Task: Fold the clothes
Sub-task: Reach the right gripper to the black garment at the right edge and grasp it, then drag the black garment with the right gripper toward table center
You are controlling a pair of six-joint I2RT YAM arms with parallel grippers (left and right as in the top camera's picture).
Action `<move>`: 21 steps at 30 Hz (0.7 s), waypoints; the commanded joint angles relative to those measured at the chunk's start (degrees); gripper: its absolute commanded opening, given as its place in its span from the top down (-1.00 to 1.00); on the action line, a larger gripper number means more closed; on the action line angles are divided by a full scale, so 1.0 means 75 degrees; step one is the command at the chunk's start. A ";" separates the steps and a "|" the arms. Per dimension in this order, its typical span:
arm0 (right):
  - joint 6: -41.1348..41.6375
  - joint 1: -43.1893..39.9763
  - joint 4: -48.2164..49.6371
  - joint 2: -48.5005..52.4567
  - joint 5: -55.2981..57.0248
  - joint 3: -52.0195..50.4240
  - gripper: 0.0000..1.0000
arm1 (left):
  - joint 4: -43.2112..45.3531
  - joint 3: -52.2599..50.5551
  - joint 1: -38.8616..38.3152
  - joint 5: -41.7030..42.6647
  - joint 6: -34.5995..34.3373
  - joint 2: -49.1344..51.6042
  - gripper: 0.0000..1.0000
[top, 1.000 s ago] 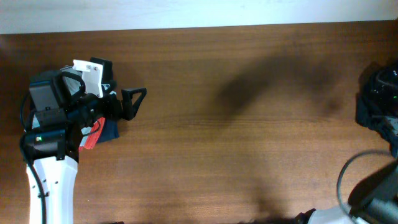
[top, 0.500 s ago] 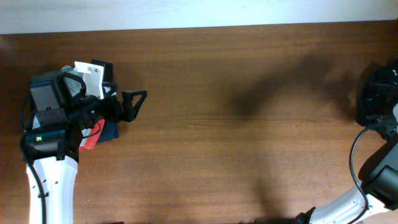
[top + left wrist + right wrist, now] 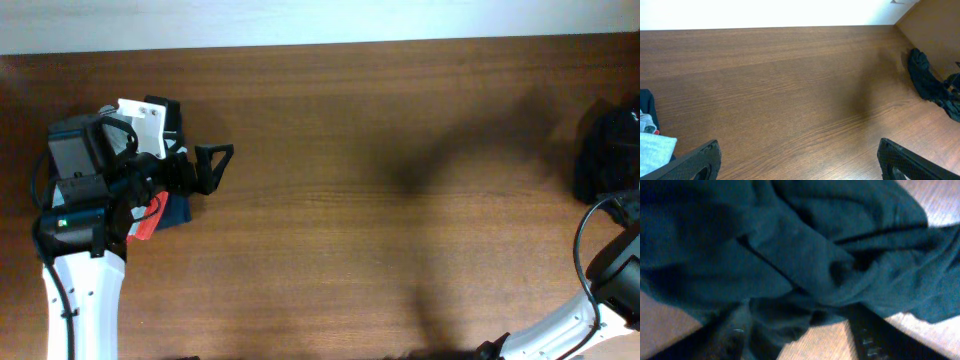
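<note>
A crumpled dark teal garment (image 3: 604,158) lies at the table's far right edge; it also shows in the left wrist view (image 3: 924,75). In the right wrist view this garment (image 3: 790,255) fills the frame. My right gripper (image 3: 802,336) is closing on it, with one finger (image 3: 875,335) over bare wood and the other partly behind cloth. My left gripper (image 3: 212,166) is open and empty above the table's left side. Its fingers (image 3: 696,162) stand wide apart over bare wood. A folded stack of clothes, blue with red (image 3: 175,210), lies under the left arm.
The brown wooden table (image 3: 380,200) runs to a white wall at the back. The right arm's white link and cable (image 3: 585,300) come in at the lower right corner. A grey-white folded cloth (image 3: 652,150) shows at the left wrist view's left edge.
The right arm has moved down toward the dark garment; its shadow on the table has shifted right. The left arm has barely moved.
</note>
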 commanded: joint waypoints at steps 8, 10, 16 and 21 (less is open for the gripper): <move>0.0111 0.0041 -0.0087 -0.0510 -0.1373 0.0239 0.92 | 0.0254 0.0128 -0.0029 -0.0050 -0.0041 -0.0038 -0.99; 0.0122 0.0143 -0.0157 -0.0941 -0.2282 0.0420 0.92 | 0.0370 0.0128 -0.0029 -0.0050 -0.0041 -0.0038 -0.99; 0.0096 0.1058 -0.0810 -0.2594 -0.3602 0.1087 0.92 | 0.0551 0.0128 -0.0029 -0.0050 -0.0041 -0.0038 -0.99; -0.0108 0.2518 -0.1212 -0.3698 -0.3238 0.1137 0.92 | 0.0545 0.0128 -0.0032 -0.0050 -0.0038 -0.0038 -0.99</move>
